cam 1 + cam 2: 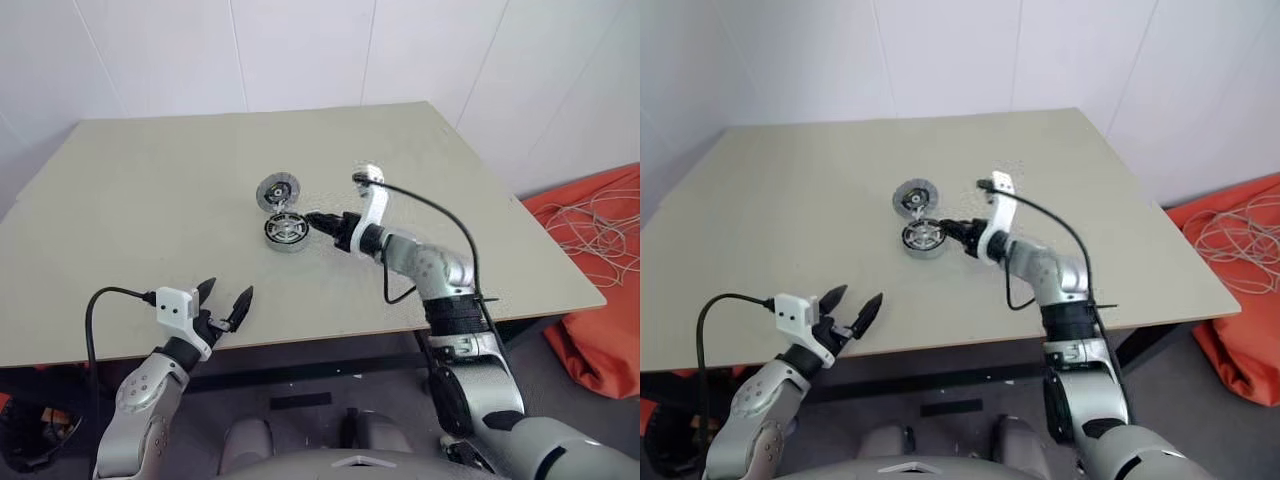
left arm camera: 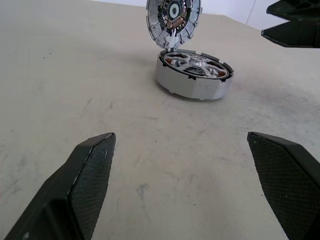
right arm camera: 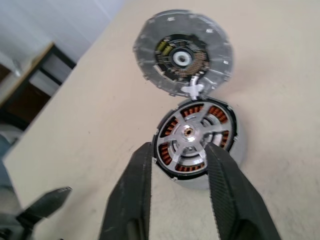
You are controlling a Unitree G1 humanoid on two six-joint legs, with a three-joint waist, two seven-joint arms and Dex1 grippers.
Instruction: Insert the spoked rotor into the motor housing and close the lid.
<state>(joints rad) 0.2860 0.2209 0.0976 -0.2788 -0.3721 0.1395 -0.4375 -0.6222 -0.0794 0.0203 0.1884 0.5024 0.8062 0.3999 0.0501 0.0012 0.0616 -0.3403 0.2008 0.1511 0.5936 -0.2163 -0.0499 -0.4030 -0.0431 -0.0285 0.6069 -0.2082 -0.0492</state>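
Note:
The motor housing (image 1: 285,232) stands mid-table, a short silvery cylinder. Inside it lies the spoked rotor (image 3: 187,132), its spokes crossing the copper windings. The lid (image 1: 277,192), a ribbed silver disc, stands upright on edge against the far side of the housing, inner face toward me. My right gripper (image 1: 318,220) hovers at the housing's right side, its fingers (image 3: 142,190) a narrow gap apart with nothing between them. My left gripper (image 1: 228,290) hangs wide open and empty over the table's near edge, well short of the housing (image 2: 192,85).
The beige table (image 1: 150,200) runs wide and bare to the left and behind the parts. Its near edge lies under my left hand. An orange cloth (image 1: 600,260) with loose white cord lies on the floor to the right.

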